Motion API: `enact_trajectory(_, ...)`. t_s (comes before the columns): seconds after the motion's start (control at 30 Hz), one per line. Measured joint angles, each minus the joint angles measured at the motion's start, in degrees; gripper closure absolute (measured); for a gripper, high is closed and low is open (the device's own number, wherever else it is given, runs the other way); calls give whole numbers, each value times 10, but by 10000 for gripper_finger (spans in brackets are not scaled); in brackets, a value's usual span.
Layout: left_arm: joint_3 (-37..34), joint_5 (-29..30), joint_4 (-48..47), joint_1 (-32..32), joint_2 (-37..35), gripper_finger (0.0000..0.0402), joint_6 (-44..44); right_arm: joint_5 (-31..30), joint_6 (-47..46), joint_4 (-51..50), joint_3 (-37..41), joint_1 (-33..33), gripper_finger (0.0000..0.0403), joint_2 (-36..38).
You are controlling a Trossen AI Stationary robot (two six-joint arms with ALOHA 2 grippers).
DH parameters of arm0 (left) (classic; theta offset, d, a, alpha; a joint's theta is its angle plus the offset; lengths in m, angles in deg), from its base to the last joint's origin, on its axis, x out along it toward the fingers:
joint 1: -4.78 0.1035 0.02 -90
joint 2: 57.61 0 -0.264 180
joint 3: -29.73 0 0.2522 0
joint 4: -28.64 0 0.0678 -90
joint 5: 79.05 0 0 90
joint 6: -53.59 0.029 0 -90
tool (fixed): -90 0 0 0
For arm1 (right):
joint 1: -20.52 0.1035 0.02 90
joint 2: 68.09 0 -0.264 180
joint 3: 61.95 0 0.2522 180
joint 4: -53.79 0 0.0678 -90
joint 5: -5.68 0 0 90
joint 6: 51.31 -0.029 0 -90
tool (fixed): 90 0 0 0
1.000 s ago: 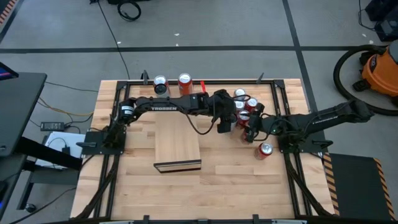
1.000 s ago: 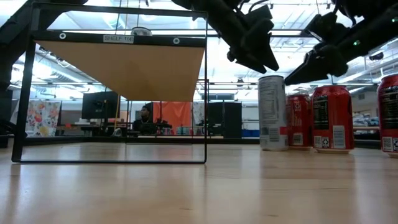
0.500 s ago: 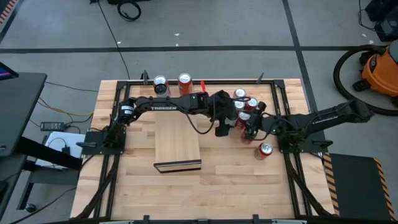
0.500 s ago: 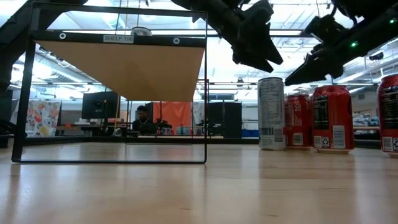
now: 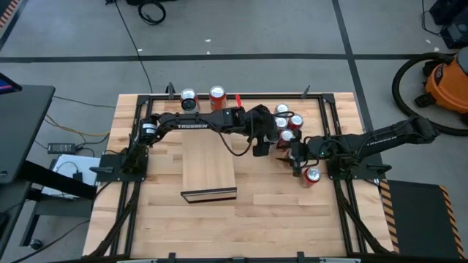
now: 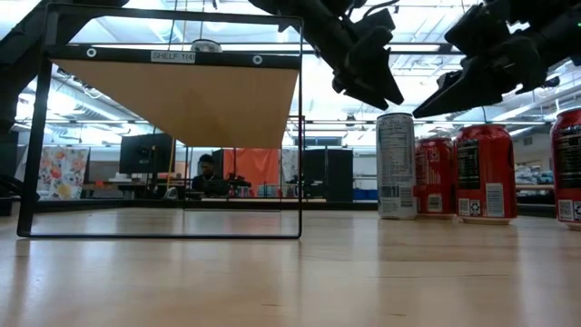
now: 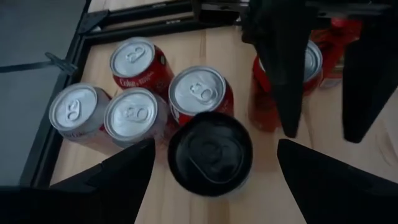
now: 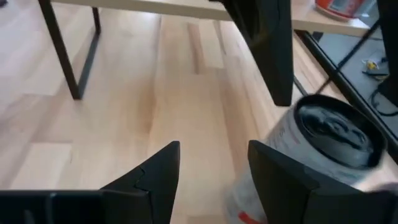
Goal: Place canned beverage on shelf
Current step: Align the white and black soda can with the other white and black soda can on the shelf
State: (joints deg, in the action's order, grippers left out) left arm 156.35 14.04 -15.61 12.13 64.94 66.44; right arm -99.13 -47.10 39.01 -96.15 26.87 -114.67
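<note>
Right now I am at the reach-and-align step: nothing is picked up yet. My left gripper hangs over the cluster of cans at about two o'clock on the table, its fingers spread wide on either side of the black-topped can directly below, not touching it. That slim pale can stands upright just beside the red cans. My right gripper hovers near the three o'clock side of the cluster, fingers partly apart and empty, with a lone red can close by it. The shelf sits at the table's centre, roughly nine o'clock from the cans, well apart from them and with cans already on its back end.

Next I judge I must lower the left gripper straight down around the black-topped can, close, lift clear of its neighbours, then carry it toward nine o'clock over the shelf board. The tight packing means a crooked descent could knock a neighbour.
</note>
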Motion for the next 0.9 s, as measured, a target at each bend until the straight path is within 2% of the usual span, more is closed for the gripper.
enact_trajectory(0.3,0,-55,-40,0,0,51,-2,-62,-1,28,0,-38,203,-56)
enact_trajectory(0.47,0,-55,-35,0,0,51,2,-143,-9,21,0,-44,203,-54)
enact_trajectory(0.57,0,-33,-24,0,0,51,3,-166,-10,3,0,-44,203,-44)
enact_trajectory(0.7,0,24,12,0,0,51,-18,-155,-10,0,0,-35,203,-29)
enact_trajectory(0.9,0,33,41,16,1,51,-106,-156,-10,-40,0,-16,203,5)
